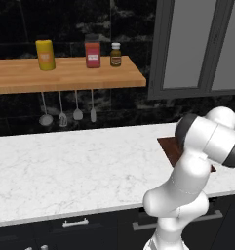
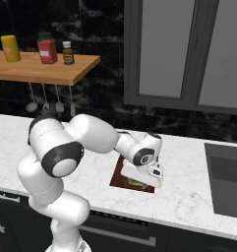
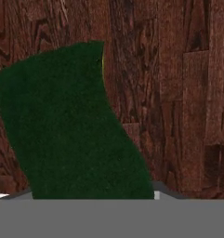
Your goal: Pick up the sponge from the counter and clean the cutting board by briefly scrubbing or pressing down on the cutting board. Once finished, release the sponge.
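Hand view: the dark green top of the sponge (image 3: pixel 71 125) is seen close up against the dark reddish-brown wood grain of the cutting board (image 3: pixel 178 93), with a thin yellow-green edge showing along its upper right side. The fingertips are hidden there, so whether the sponge is clamped or let go cannot be told.

Right base view: the gripper (image 2: pixel 142 181) is held low over the cutting board (image 2: pixel 118 179), which lies flat on the white marble counter (image 2: pixel 184 197) near its front edge. A yellowish sliver of the sponge (image 2: pixel 136 183) is made out under the hand, on or just above the board. A dark sink (image 2: pixel 225 184) is set into the counter further right.

Left base view: a corner of the cutting board (image 1: pixel 168 146) is glimpsed behind the arm. On the wooden shelf (image 1: pixel 65 75) a yellow canister (image 1: pixel 45 54), a red jar (image 1: pixel 92 51) and a small brown bottle (image 1: pixel 115 54) are stood; utensils (image 1: pixel 63 117) are hung beneath.
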